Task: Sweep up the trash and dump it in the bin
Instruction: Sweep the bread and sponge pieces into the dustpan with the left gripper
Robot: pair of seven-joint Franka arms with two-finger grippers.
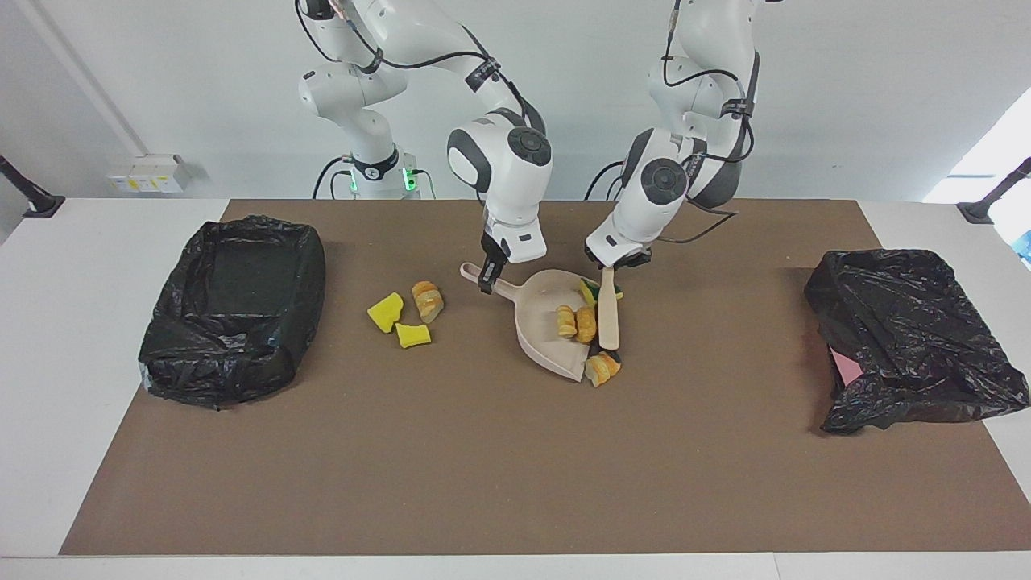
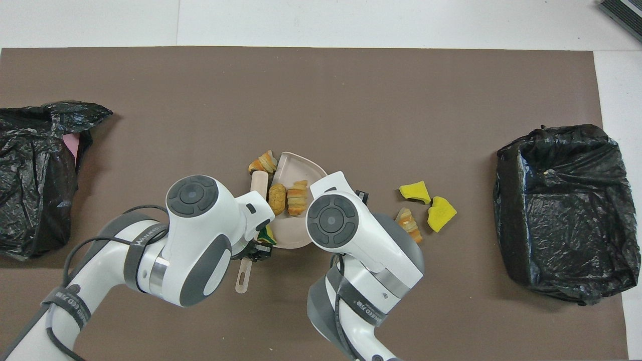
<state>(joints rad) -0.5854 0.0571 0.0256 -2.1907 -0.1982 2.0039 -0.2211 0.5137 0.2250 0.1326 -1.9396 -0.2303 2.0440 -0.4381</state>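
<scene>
At mid-tabletop point(image 1: 483, 483) the sweep is partly done — the beige dustpan point(image 1: 541, 332) lies flat, its handle pinched by the right gripper point(image 1: 486, 278), and the beige black-bristled brush point(image 1: 608, 316) stands across the pan's open mouth, its handle pinched by the left gripper point(image 1: 606, 270). Trash count, seven pieces. Two bread-like lumps point(image 1: 577, 322) sit inside the pan, side by side; a green-faced sponge chunk point(image 1: 589, 291) sits at the pan's edge against the brush handle, partly hidden by the left gripper, so whether it is fully in I cannot tell. One orange-striped bread lump point(image 1: 602, 368) rests at the lip's corner, at the bristle end of the brush — judged not yet in. Three pieces unswept, toward the right arm's end of the tabletop: two yellow sponge chunks point(image 1: 399, 322) and one bread lump point(image 1: 428, 301), near the pan handle but apart from it. Bins, two: an open black-lined bin point(image 1: 233, 310) at the right arm's end, nothing dumped in it that I can see, and a crumpled black bag point(image 1: 910, 338) at the left arm's end. Remaining, by my judgement: pull in the stray lump, gather the three, then carry and tip the pan.
</scene>
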